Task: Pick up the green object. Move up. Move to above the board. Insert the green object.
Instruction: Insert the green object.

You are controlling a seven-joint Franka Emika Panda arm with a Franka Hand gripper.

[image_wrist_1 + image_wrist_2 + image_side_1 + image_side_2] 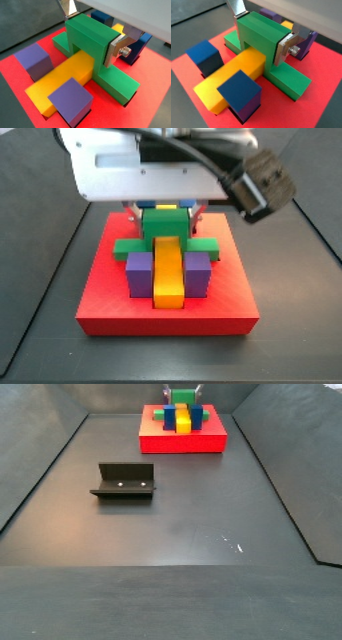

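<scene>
the hand [92,31] is gripping the bright green rigid arch-shaped block [93,55] by its tall centre, straddling the long yellow bar [61,80] on the flat red board [17,70]; it looks light, stiff, smooth-sided.

dark grey floor [174,524]; matching walls [34,444]
</scene>
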